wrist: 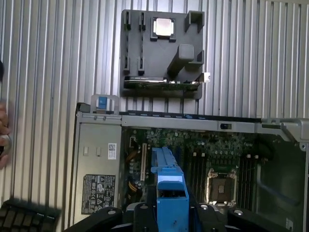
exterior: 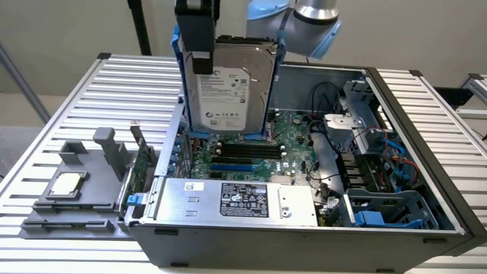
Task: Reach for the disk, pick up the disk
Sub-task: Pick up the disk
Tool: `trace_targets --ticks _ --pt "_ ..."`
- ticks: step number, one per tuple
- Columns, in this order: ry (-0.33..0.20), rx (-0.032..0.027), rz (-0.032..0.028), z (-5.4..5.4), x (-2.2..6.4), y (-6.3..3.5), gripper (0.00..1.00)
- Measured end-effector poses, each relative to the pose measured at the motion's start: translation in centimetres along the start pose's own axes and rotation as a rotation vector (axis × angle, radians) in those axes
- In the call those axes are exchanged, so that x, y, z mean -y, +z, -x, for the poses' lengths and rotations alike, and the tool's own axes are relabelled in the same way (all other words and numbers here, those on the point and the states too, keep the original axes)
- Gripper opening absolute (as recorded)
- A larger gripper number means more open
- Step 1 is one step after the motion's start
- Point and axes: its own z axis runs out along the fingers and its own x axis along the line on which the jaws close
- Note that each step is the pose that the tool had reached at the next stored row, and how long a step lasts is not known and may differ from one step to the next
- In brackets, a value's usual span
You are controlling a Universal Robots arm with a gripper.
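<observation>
Closest to my wrist camera, the blue carrier edge of the disk (wrist: 170, 193) is running straight away from the lens, with the dark gripper (wrist: 169, 212) fingers sitting on either side of it. The jaws are pinching the disk across its thin sides, partway closed on it.

In the exterior view I am seeing the disk (exterior: 228, 85) hanging upright in the air above the open computer case (exterior: 304, 240), clear of everything inside. Its long axis is running vertically, its white label is facing the camera, and its lower short edge is pointing down toward the motherboard (exterior: 251, 151). The black gripper (exterior: 199, 34) is gripping it at the top, on the exterior view's left side.

Below the disk, the silver power supply box (exterior: 236, 200) with its black-and-white label is lying along the near wall of the case. Toward the exterior view's right, cables and a blue-grey drive cage (exterior: 388, 208) are filling that end.

Outside the case, on the exterior view's left, a grey tray (exterior: 76, 194) is resting on the slatted metal table (exterior: 99, 91), carrying a small square silver chip (exterior: 65, 182).
</observation>
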Motion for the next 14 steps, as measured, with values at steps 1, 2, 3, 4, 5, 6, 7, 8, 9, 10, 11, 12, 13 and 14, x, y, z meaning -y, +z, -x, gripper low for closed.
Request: trace_targets --ticks 1,2,3,4,5,6,7,8,9,10,11,12,13,14 --pt "0.0 0.0004 0.0005 -0.1 0.37 -0.02 0.33" --pt "0.0 0.0009 0.001 -0.3 0.77 -0.05 0.33" --pt "0.0 0.0013 0.0015 -0.4 1.15 -0.07 0.33" --pt "0.0 0.0018 0.002 -0.6 1.51 -0.09 0.33" --pt "0.0 0.0021 0.0025 -0.7 1.89 -0.12 0.33" --pt "0.0 0.0027 0.0031 -0.9 2.27 -0.14 0.33" --pt "0.0 0.0031 0.0036 -1.0 2.66 -0.16 0.33" --pt "0.0 0.0036 0.0042 -1.2 3.05 -0.18 0.33" --pt "0.0 0.004 0.0048 -1.3 3.44 -0.2 0.33" --pt "0.0 0.0044 0.0053 -1.5 3.81 -0.22 0.33" --pt "0.0 0.0048 0.0059 -1.6 4.2 -0.25 0.33" --pt "0.001 0.0051 0.0064 -1.7 4.59 -0.27 0.33" --pt "0.001 0.0054 0.007 -1.9 4.99 -0.29 0.33" --pt "0.001 0.0058 0.0075 -2.0 5.37 -0.31 0.33"
